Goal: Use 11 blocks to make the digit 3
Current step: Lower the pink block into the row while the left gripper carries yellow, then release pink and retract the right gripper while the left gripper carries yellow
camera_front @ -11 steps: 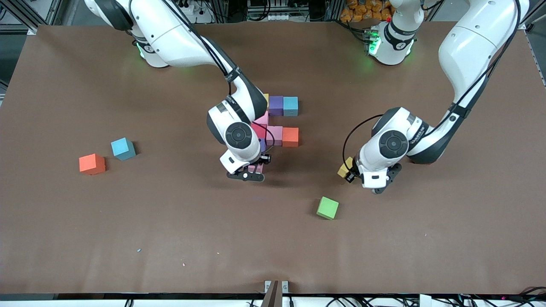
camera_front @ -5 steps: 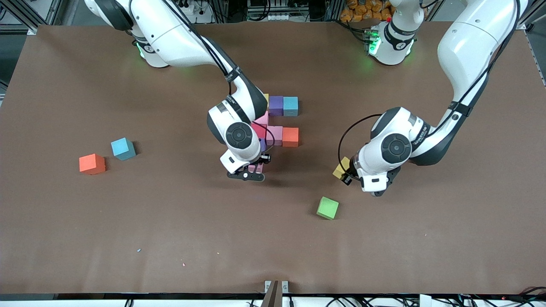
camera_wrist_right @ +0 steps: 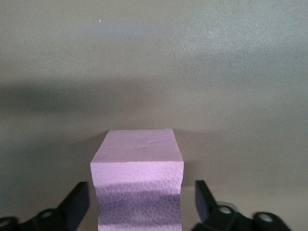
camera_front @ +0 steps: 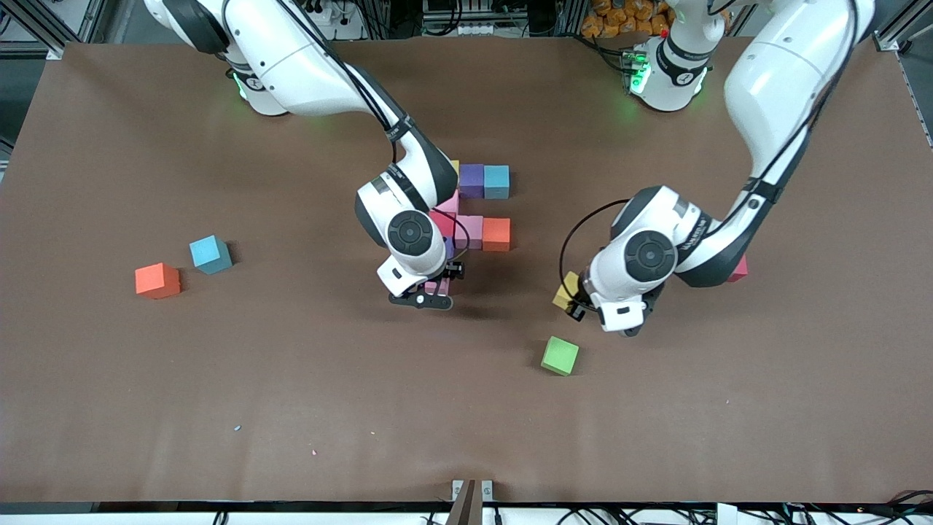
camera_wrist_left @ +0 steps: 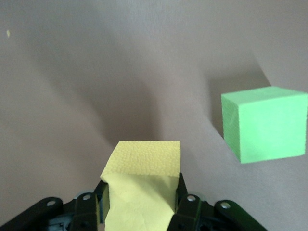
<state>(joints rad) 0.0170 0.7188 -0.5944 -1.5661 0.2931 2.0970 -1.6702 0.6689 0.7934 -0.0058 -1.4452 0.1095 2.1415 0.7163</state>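
Front view: brown table; left pincer pinches yellow block, right pincer spread.

- A big table fills almost the whole front view. Its top is flat, brown and dull, like paper or felt.
- Soft light falls on the table from above. It makes faint pale patches and soft dark shadows on the brown top.
- A few tiny specks lie on the table near the edge closest to the front camera.
- Along the top edge stand grey metal bars and black cables.
- A pile of small orange things sits there too, above the table's edge.
- A small metal bracket sticks up at the middle of the near edge, with more cables along it.
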